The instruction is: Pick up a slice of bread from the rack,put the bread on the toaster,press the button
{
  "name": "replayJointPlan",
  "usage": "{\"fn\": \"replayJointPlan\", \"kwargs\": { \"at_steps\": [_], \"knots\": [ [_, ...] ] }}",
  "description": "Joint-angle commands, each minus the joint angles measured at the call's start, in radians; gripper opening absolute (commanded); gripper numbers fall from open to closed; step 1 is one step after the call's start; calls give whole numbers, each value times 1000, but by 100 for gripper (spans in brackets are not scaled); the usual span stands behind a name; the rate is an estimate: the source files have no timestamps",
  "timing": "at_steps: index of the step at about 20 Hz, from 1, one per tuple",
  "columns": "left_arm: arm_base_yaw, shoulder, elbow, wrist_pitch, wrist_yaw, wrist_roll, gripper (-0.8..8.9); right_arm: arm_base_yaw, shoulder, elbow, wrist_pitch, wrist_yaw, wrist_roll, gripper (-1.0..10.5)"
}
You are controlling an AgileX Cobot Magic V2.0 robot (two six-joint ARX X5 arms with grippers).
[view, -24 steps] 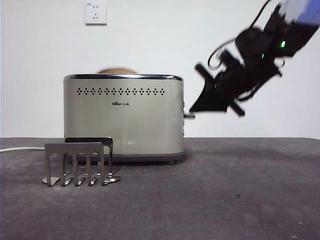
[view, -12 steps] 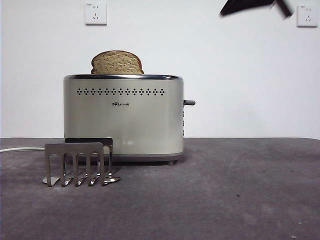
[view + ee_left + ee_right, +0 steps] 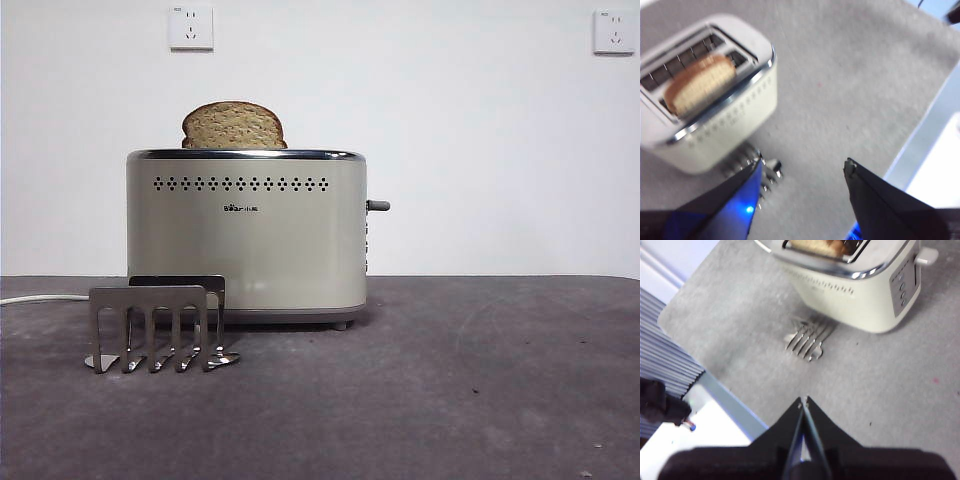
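The slice of bread (image 3: 234,126) stands in a slot of the cream toaster (image 3: 246,235), its domed top above the chrome rim. It also shows in the left wrist view (image 3: 700,89) and the right wrist view (image 3: 821,246). The toaster's lever (image 3: 378,206) is up on its right side. The metal rack (image 3: 158,323) stands empty in front of the toaster's left end. My left gripper (image 3: 802,172) is open and empty, high above the table beside the toaster (image 3: 710,100). My right gripper (image 3: 803,400) is shut and empty, high above the table, away from the toaster (image 3: 860,285). Neither arm shows in the front view.
The dark grey table (image 3: 450,380) stretches to the right of the toaster. A white cable (image 3: 40,298) runs off at the left. Two wall sockets (image 3: 191,26) sit on the white wall behind. The table's edge (image 3: 730,400) shows in the right wrist view.
The arm that was at the toaster's lever has lifted up and out of the front view. The lever has risen and the bread has popped up from the slot.
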State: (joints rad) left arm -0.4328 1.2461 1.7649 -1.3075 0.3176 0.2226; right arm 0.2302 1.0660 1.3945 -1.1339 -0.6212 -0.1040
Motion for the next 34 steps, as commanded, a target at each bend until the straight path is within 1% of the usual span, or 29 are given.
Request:
{"fn": "replayJointPlan", "kwargs": {
  "at_steps": [1,2,3,13,19,21,22,23,25,28,30,34],
  "knots": [
    [0,-2,-8,-27,3,-10,128,2,-25,-8,-14,-2,-29,-12],
    [0,-2,-8,-32,4,-10,13,2,-31,-8,-16,-2,-29,-12],
    [0,-1,-8,-34,4,-10,-8,2,-35,-8,-16,-2,-29,-12],
    [0,-1,-8,-29,0,-14,-3,0,-37,-8,-16,-1,-26,1],
    [0,-1,-8,10,0,-14,-3,0,-37,-8,-16,0,-26,1],
    [7,-12,-8,21,-16,-13,-3,0,-37,-8,-16,0,-26,1],
    [11,-23,-8,27,-21,5,-3,0,-37,-8,-16,0,-26,1],
    [24,-44,-10,46,-37,44,-3,0,-37,-8,-16,-1,-26,1],
    [71,-105,-19,164,-32,51,-3,0,-37,-8,-16,-1,-26,1],
    [168,-235,-99,418,-26,50,-3,0,-37,-8,-16,0,-26,1],
    [233,-339,-225,595,-29,49,-3,0,-37,-8,-16,0,-26,1],
    [342,-568,-591,947,-39,30,-3,0,-37,-8,-16,-1,-26,1]
  ]
}}
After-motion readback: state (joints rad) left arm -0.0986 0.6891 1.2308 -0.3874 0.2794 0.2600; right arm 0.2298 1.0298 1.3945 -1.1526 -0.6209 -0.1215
